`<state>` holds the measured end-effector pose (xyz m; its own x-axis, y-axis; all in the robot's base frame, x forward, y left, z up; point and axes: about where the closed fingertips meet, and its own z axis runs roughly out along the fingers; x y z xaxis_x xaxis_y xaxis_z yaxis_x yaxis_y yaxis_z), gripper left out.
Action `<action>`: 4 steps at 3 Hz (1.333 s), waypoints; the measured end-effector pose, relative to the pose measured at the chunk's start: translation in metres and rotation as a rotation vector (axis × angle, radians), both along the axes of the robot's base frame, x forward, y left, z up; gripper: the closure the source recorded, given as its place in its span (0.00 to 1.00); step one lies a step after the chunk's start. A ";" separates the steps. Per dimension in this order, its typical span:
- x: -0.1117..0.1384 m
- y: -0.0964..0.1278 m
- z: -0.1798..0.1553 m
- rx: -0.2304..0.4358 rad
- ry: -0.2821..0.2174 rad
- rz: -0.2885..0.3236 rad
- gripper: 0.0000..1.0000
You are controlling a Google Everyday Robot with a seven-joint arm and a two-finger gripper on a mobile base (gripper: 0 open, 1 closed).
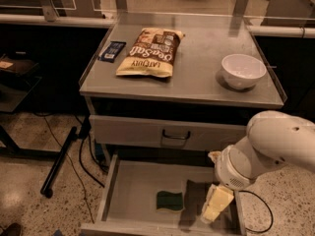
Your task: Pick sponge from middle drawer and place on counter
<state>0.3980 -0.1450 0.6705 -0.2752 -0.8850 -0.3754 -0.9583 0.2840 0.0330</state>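
Observation:
The sponge [170, 200], a small dark green pad, lies flat on the floor of the open middle drawer [130, 195], near its front centre. My gripper [215, 206] hangs over the right part of the drawer, a little to the right of the sponge and apart from it. It holds nothing. The white arm [275, 144] reaches in from the right. The counter [197, 75] is the grey metal top of the cart above.
On the counter lie a chip bag [148, 52], a dark blue packet [111, 51] at the left and a white bowl [242, 71] at the right. A closed drawer front with a dark handle [175, 135] sits above the open drawer. A black pole [61, 159] leans on the floor at left.

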 end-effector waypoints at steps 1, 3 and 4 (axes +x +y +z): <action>0.013 -0.002 -0.046 0.002 0.016 -0.003 0.00; 0.027 -0.003 -0.092 0.004 0.039 -0.005 0.00; 0.024 -0.003 -0.095 0.007 0.046 -0.004 0.00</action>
<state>0.4223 -0.1478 0.5758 -0.2954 -0.8815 -0.3684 -0.9547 0.2870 0.0787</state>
